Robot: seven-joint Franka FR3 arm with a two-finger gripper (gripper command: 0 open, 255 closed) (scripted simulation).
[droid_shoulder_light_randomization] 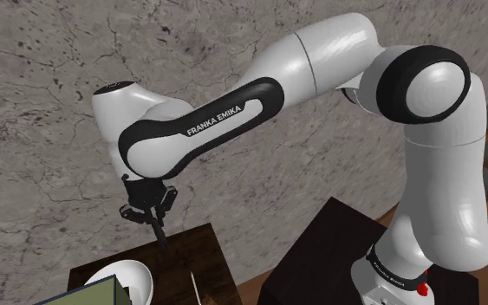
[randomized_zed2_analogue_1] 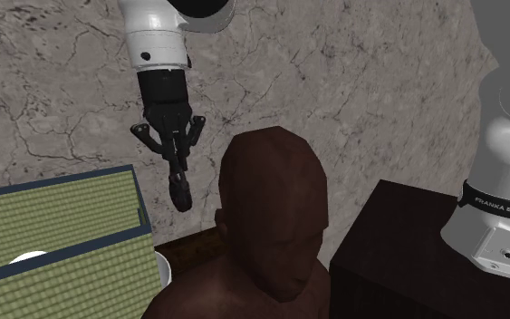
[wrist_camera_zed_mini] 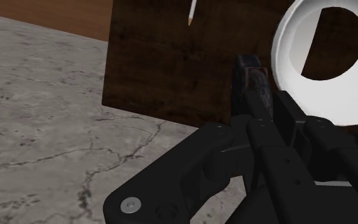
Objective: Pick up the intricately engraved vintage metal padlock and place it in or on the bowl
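My gripper [droid_shoulder_light_randomization: 154, 218] hangs over the far edge of the dark wooden table [droid_shoulder_light_randomization: 190, 251], shut on the padlock [droid_shoulder_light_randomization: 159, 234]. The padlock [randomized_zed2_analogue_1: 181, 190] is a narrow, dark, rusty-looking metal piece that sticks down from between the fingers, clear of the table. In the wrist view the padlock [wrist_camera_zed_mini: 250, 77] is clasped by the gripper [wrist_camera_zed_mini: 257, 105], just beside the white bowl [wrist_camera_zed_mini: 290, 70]. The white bowl [droid_shoulder_light_randomization: 130, 279] stands on the table, below the gripper and toward the shoulder view's left. In the second exterior view, slivers of the bowl [randomized_zed2_analogue_1: 164, 270] show behind a box.
A green box with dark blue edges [randomized_zed2_analogue_1: 58, 227] lies over the bowl's side [droid_shoulder_light_randomization: 86, 293]. A thin pencil [droid_shoulder_light_randomization: 194, 290] lies on the table. A large brown head-shaped bust [randomized_zed2_analogue_1: 275, 213] stands in front of the second exterior camera. The dark stand [droid_shoulder_light_randomization: 337, 251] is at the right. The wall is grey stone.
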